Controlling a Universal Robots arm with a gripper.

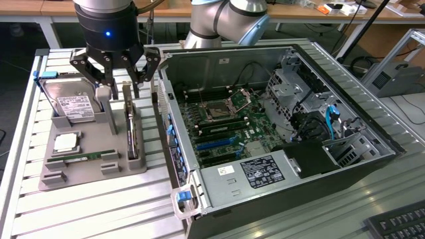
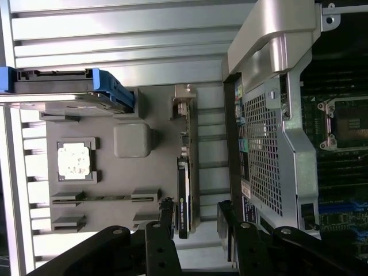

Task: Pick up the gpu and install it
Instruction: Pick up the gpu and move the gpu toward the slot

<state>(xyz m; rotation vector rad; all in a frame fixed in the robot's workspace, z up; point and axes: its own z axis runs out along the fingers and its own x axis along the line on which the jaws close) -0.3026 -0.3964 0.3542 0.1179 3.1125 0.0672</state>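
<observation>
Green-board gpu with silver bracket stands on edge in grey slotted plastic tray, left of exterior frame, beside open black PC case. Black gripper sits just above it, spread. Wrist view adds: fingers straddle the card's end. Silver hard drive: white label unreadable.

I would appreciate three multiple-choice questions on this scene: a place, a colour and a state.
1. Where is the gpu?
A. on edge in the grey tray
B. seated on the motherboard
C. flat on the bench

2. What colour is the clip on the hard drive?
A. red
B. blue
C. yellow

3. How is the gripper?
A. shut on the gpu
B. shut, empty
C. open above the gpu

1 A: it stands in the tray's slot beside the computer case.
2 B: blue shows at the drive's end.
3 C: its jaws stand apart over the card.
</observation>
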